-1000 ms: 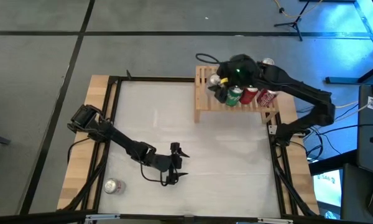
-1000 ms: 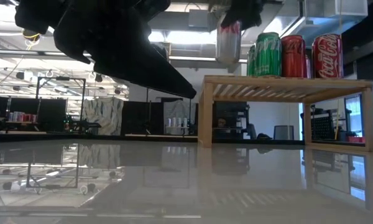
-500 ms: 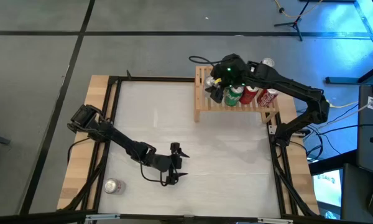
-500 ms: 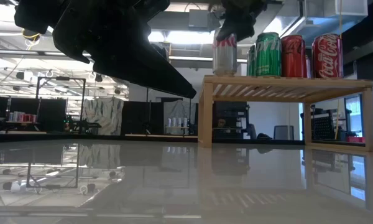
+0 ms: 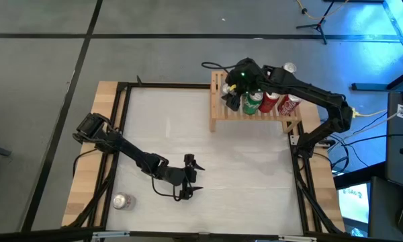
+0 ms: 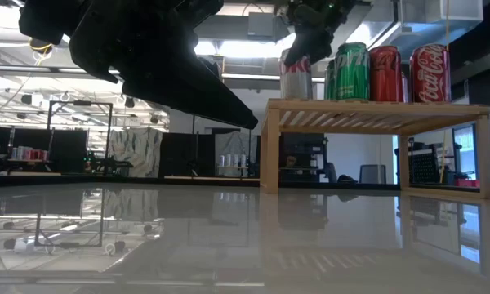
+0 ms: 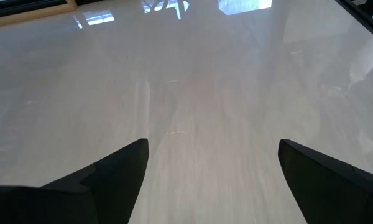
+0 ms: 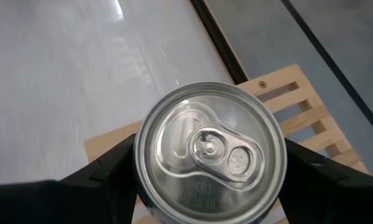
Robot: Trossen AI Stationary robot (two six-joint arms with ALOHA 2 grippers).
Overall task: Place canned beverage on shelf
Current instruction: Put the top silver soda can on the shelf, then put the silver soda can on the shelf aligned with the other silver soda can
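The light wood slatted shelf (image 5: 218, 107) stands at the table's far right edge; it also shows in the low view (image 6: 376, 109). My right gripper (image 5: 240, 84) is above its left end, shut on a silver can (image 6: 296, 77) that stands upright on the slats. A green can (image 6: 351, 72), a red can (image 6: 385, 73) and a Coca-Cola can (image 6: 430, 73) stand in a row to the silver can's right. My left gripper (image 5: 191, 176) is open and empty, low over the bare table near its middle front. My right gripper (image 8: 208, 168) pinches the silver can between its two fingers, one on each side of the upper wall (image 8: 140, 168) just below the rim. The fingers (image 8: 311, 171) point down from above. The can stands upright with its bottom (image 6: 296, 95) on the shelf's top near the left end.
Another silver can (image 5: 123, 201) stands on the white tabletop at the table's near left. One more can top (image 5: 289, 67) shows behind the shelf. The white tabletop (image 5: 188, 128) lies between the arms. A black frame runs along the table's edges.
My right gripper has gone down and a little toward the table's left edge with the silver can. The can hung clear above the shelf a second ago and now stands on the slats at the shelf's left end, beside the green can.
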